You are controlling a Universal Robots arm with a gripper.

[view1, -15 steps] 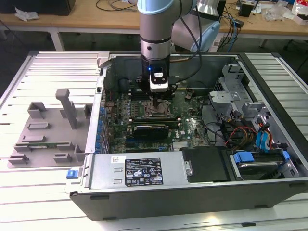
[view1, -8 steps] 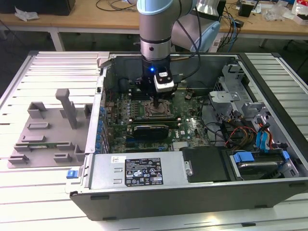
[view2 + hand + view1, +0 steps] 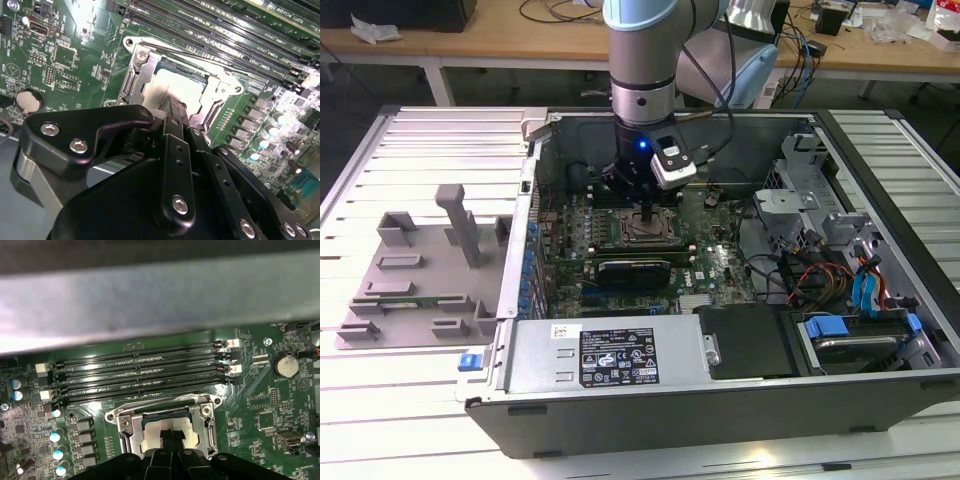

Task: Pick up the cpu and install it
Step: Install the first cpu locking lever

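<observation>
The arm reaches down into the open computer case (image 3: pixel 880 330), and its gripper (image 3: pixel 648 208) hangs right over the metal socket frame (image 3: pixel 648 228) on the green motherboard (image 3: pixel 720 265). In both wrist views the black jaws come together to a narrow tip that sits on, or just above, the cpu (image 3: pixel 172 86), whose pale silvery top plate lies inside the socket frame (image 3: pixel 210 95), level with it as far as can be seen. In the first wrist view the same plate (image 3: pixel 187 427) shows on either side of the jaw tip, with the row of memory slots (image 3: pixel 145 372) just beside the frame. The jaws look drawn close together at the tip, and they do not pinch the chip's edges.

The cpu should be light, stiff and flat, with a smooth metal top that gives little friction. The sensible hold is on two opposite edges, kept level, since the contacts underneath and in the socket are likely delicate and a tilted seat could bend them. The grey tray (image 3: pixel 420 270) lies on the surface, well apart, at the exterior view's left
</observation>
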